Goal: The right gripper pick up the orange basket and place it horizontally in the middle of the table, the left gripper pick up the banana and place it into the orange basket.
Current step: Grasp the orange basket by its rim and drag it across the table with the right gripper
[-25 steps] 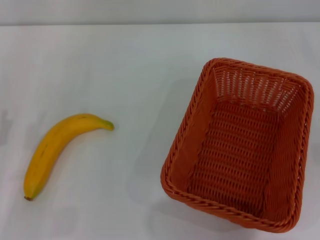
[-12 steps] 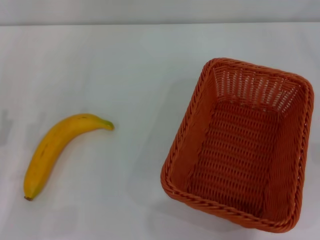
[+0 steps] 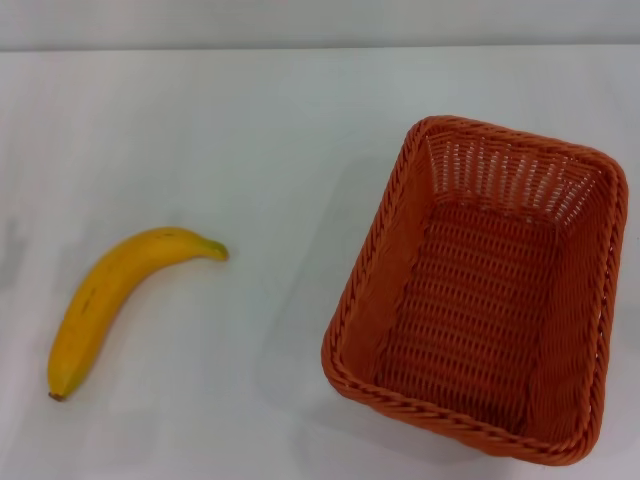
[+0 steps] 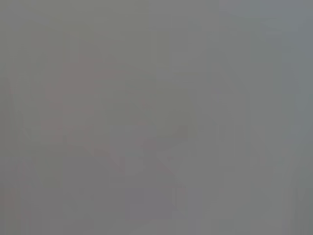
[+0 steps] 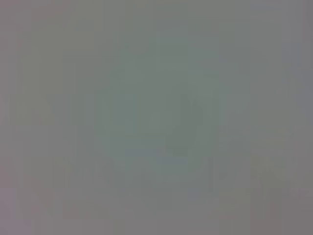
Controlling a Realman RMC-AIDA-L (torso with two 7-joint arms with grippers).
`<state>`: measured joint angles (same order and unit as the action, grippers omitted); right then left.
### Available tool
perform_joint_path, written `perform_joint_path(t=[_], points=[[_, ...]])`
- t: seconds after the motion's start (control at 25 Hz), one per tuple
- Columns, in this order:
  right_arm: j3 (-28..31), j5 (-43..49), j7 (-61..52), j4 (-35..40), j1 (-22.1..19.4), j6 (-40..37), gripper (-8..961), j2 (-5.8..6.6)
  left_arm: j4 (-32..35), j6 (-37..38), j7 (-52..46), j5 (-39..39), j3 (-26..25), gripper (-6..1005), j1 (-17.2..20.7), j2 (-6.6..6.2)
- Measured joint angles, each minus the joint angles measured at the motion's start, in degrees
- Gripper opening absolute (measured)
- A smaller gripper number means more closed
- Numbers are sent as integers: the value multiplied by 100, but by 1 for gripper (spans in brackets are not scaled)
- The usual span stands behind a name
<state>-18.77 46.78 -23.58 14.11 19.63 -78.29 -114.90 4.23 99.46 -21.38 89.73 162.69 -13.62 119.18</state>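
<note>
In the head view the orange basket (image 3: 480, 290) stands upright and empty on the right side of the white table (image 3: 260, 130), its long side running away from me and slightly slanted. The yellow banana (image 3: 110, 300) lies on the left side of the table, its greenish stem tip pointing toward the basket and its brown end near the front. A wide gap of bare tabletop separates the two. Neither gripper appears in the head view. Both wrist views are a plain grey field with nothing to make out.
The table's far edge (image 3: 320, 48) meets a pale wall at the top of the head view. The basket's near right corner sits close to the lower edge of the view.
</note>
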Motion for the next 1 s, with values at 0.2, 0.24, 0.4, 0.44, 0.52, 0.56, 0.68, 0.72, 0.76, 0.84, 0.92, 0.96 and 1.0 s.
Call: perform_joint_path(t=[0.2,0.24,0.4,0.44,0.52,0.56,0.68,0.72,0.76,0.84,0.92,0.96,1.0], points=[[-970,478,-1018,857,-210,-100,812,24,-172,-24,-103,-24,-2,879,-105,-18],[-1359,747,-1601,1365,-274,127,812,64,-225,-34,-169,-25,-1,879,-121,-18],[-2324,2124,-3968,2837,-234,923,811,370,-376,-44,-426,-57,0,879,-133,-18],[-2430,2479,-4498,3085,-148,962,811,457,-399,-45,-479,-77,0,879,-131,-18],[-2523,3358,-5634,3498,157,819,811,663,-477,-48,-641,-100,0,879,-113,-18],[-2550,3910,-6324,3686,393,616,811,799,-542,-53,-768,-101,0,879,-100,-18],[-2593,4991,-7607,3845,1098,-123,811,1145,-613,-57,-958,-139,0,879,-87,-20],[-2605,5248,-7885,3853,1310,-358,811,1236,-628,-59,-980,-166,0,879,-87,-22],[-2640,5605,-8215,3852,1577,-677,811,1335,-658,-63,-995,-218,0,879,-94,-24],[-2775,6203,-8625,3884,1990,-1102,811,1435,-721,-73,-1022,-365,0,879,-126,-26],[-3005,6788,-8971,3961,2372,-1363,811,1474,-778,-85,-1038,-544,0,879,-174,-31],[-3133,7048,-9139,4003,2551,-1437,811,1480,-793,-89,-1039,-572,0,879,-197,-32],[-3237,7288,-9263,4033,2677,-1482,811,1479,-809,-93,-1040,-591,0,879,-219,-33]])
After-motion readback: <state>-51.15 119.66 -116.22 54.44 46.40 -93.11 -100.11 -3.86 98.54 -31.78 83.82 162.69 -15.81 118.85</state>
